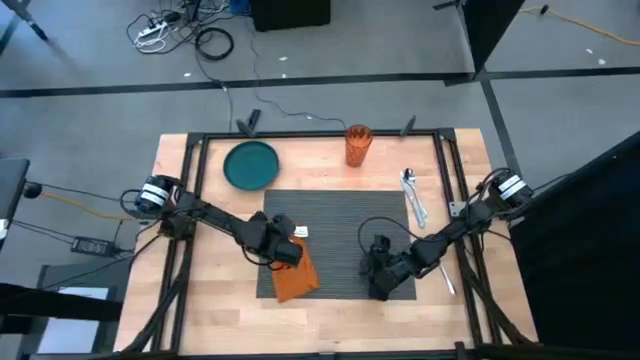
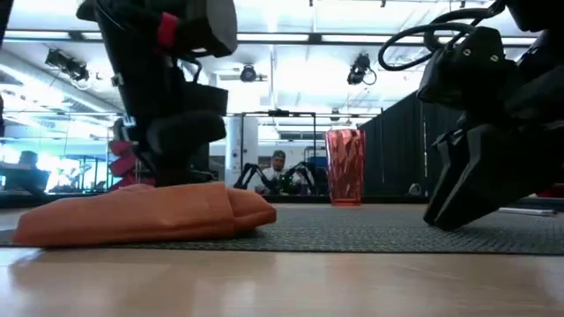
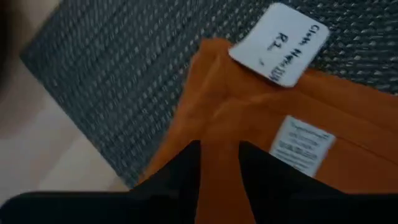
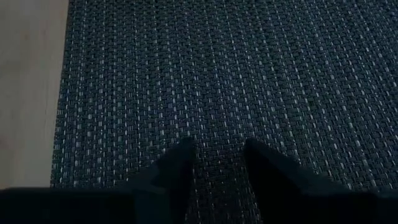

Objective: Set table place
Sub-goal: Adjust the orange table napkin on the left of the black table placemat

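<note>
At table (image 1: 330,310) centre: placemat (image 1: 340,225) flat, woven, limp, light; best pinched at edge. Left gripper (image 3: 219,163) narrowly parted astride orange napkin (image 1: 295,278) near placemat's front-left corner. Right gripper (image 4: 216,160) slightly open, empty, at front edge.

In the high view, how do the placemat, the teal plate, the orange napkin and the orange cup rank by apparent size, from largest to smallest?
1. Placemat, by far the largest.
2. Plate.
3. Napkin. It looks close to the plate in size and the left claw hides part of it, so this order is uncertain.
4. Cup, the smallest.
</note>
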Motion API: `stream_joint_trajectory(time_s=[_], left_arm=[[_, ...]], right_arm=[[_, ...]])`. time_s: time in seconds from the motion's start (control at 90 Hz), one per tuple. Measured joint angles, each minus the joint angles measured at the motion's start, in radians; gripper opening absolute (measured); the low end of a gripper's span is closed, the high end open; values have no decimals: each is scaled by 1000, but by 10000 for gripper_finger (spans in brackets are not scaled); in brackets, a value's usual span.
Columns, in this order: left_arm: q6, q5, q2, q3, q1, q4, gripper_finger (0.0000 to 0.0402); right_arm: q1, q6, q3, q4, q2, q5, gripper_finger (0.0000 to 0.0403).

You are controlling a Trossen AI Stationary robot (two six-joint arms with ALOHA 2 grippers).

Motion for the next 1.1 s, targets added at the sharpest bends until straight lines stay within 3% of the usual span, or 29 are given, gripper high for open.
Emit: stream_joint_trajectory(time_s=[0.3,0.456,0.656,0.844,1.1], left_arm=[[238,-25,-5,30,104,-10,94],[216,37,-82,87,46,-136,94],[66,122,-150,49,-64,-373,94],[33,243,-144,-91,-114,-202,94],[53,186,-148,-211,-92,-19,94]], right_arm=[[0,-2,0,5,0,1,123],[1,-1,0,4,0,0,123],[2,-17,0,4,0,0,123],[2,-25,1,4,0,0,123],[2,-20,1,4,0,1,123]])
